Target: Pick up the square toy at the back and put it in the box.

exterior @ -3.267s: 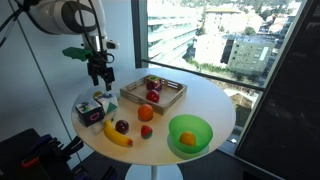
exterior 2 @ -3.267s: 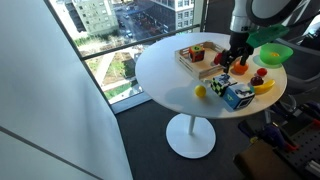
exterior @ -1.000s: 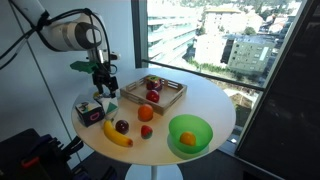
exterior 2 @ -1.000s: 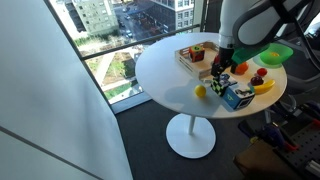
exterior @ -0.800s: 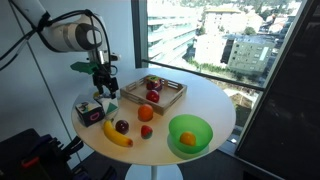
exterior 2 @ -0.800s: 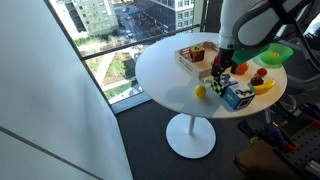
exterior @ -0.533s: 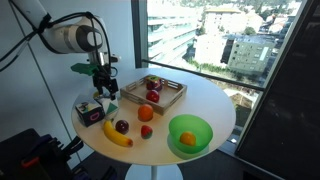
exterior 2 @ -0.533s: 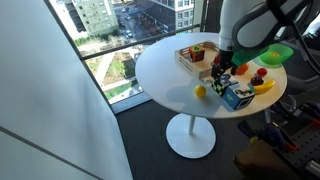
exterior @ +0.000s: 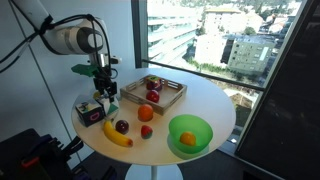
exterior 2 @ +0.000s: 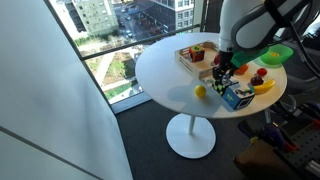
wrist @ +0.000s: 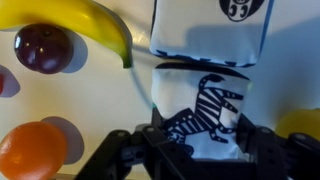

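Observation:
The square toy (wrist: 203,100) is a whitish cube with a zebra picture. In the wrist view it sits between my gripper's (wrist: 203,142) two fingers, which are still closing around it. In both exterior views my gripper (exterior: 104,97) (exterior 2: 220,75) is low over the table and hides only part of the toy. It is just beside the dark cube (exterior: 90,112) (exterior 2: 237,96). The box (exterior: 170,98) (exterior 2: 188,62) is a shallow wooden tray holding red fruit, a short way off toward the window.
A banana (exterior: 118,135) (wrist: 85,20), a dark plum (exterior: 122,126) (wrist: 44,48) and orange fruit (exterior: 146,114) (wrist: 35,150) lie near the cubes. A green bowl (exterior: 190,133) holds an orange. A yellow ball (exterior 2: 200,91) lies near the table edge.
My gripper has come down from above the table onto the square toy beside the dark cube. Nothing else on the table has moved.

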Motion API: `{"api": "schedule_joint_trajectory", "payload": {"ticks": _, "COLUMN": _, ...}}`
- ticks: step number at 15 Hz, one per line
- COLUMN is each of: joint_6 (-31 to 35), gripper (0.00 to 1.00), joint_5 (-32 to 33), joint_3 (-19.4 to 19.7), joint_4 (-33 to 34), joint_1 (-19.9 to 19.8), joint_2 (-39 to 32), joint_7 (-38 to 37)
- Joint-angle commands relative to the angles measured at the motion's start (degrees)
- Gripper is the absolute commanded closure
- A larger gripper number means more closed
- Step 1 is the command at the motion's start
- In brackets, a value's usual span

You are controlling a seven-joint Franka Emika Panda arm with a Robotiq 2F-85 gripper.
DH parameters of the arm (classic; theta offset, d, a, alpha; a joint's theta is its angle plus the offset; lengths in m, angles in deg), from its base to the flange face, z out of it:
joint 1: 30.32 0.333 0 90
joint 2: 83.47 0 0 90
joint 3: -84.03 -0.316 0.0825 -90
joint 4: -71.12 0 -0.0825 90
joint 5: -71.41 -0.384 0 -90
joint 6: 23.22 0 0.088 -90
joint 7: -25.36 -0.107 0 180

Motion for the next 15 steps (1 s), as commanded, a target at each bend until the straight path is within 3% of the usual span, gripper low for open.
{"api": "schedule_joint_trajectory", "payload": {"ticks": 1, "joint_6": -3.2, "gripper": 0.61, "joint_5": -2.0, "joint_3": 0.42, "joint_4": 1.74, "joint_1": -0.17, "joint_2": 0.42, "joint_7": 1.02}}
{"api": "schedule_joint_trajectory", "payload": {"ticks": 6, "joint_6": -8.17, "gripper": 0.94, "joint_5": -3.05, "joint_3": 1.28, "joint_4": 4.17, "joint_1": -0.88, "joint_2": 1.86, "joint_7": 0.8}}
{"api": "schedule_joint_trajectory", "payload": {"ticks": 15, "joint_6": -11.95, "gripper": 0.93, "joint_5": -5.38, "joint_3": 2.29, "joint_4": 10.57, "joint_1": -3.21, "joint_2": 2.79, "joint_7": 1.36}}
